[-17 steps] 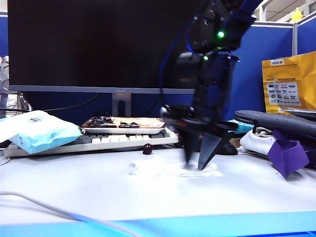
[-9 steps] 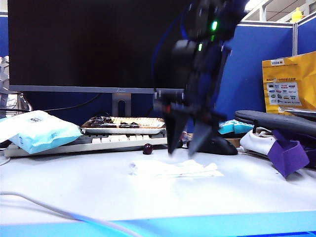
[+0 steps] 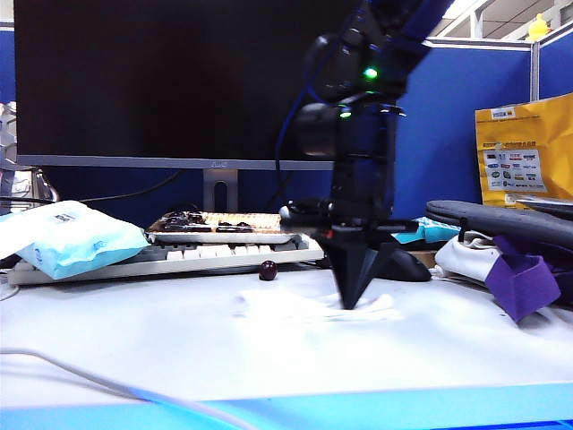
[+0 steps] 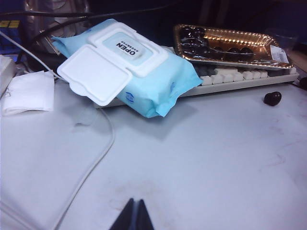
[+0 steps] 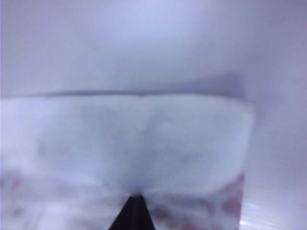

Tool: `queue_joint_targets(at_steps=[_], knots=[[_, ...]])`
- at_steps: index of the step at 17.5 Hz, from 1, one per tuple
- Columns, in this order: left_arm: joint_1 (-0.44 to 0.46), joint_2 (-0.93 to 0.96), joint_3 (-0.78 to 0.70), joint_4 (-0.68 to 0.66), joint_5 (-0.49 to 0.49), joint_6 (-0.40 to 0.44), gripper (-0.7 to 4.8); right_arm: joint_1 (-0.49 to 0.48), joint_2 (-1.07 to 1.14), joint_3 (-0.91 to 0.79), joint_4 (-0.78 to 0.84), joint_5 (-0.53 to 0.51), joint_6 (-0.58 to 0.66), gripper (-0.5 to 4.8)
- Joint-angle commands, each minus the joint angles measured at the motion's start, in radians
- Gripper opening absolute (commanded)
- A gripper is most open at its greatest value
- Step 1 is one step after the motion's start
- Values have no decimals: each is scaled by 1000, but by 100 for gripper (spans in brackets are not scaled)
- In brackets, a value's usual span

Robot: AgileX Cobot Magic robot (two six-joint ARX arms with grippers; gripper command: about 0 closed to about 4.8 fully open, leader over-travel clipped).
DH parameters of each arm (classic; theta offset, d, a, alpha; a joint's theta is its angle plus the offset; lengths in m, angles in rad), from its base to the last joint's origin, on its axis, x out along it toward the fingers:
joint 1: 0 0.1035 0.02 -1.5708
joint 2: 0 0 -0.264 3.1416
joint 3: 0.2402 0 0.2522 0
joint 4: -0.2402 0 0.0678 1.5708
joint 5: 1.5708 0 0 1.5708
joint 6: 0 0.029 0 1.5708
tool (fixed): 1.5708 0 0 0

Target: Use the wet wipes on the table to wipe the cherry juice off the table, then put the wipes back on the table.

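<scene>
Exterior view: my right end effector (image 3: 351,303) points straight down, tip planted on the wet wipes (image 3: 309,307) out in the open middle of the tabletop (image 3: 179,349).
Right end effector state: fingers pinched together into one point, pressing on the wipe. Can't really tell if any of the sheet is caught between them.
Right wrist view: pretty blurry, but my dark tip (image 5: 134,213) sits right on the white sheet (image 5: 124,139), and the sheet has reddish-pink blotches (image 5: 230,201) along the edge nearest the tip.
Cherry juice: the only trace I can see is those pink marks on the wipe; any smear on the tabletop itself I can't make out.
Left end effector (image 4: 135,216): closed up, fingers touching, hanging over bare tabletop (image 4: 216,158) well away from the wipe.
Left wrist view: light-blue wipes packet (image 4: 125,67) with its white lid flipped open, leaning on the keyboard (image 4: 240,79).
Cherry tray (image 4: 225,43): resting on top of the keyboard, dark cherries inside.
Loose cherry (image 3: 267,270): on the tabletop just in front of the keyboard, near the wipe but not touching.
Folded white tissue (image 4: 28,92): beside the packet.
White cable (image 4: 91,163): runs across the tabletop past the packet.
</scene>
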Motion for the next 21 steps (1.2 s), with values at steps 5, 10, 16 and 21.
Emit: queue_joint_targets(at_steps=[5,10,16,21], knots=[[0,-1,0,-10,2,1,-3,-17,24,29,-8,-262,-69,-4],[0,-1,0,-10,2,1,-3,21,24,64,-56,-486,-130,-4],[0,-1,0,-10,2,1,-3,51,21,160,-97,-499,-186,284],[0,-1,0,-10,2,1,-3,142,40,179,-70,-338,-211,283]])
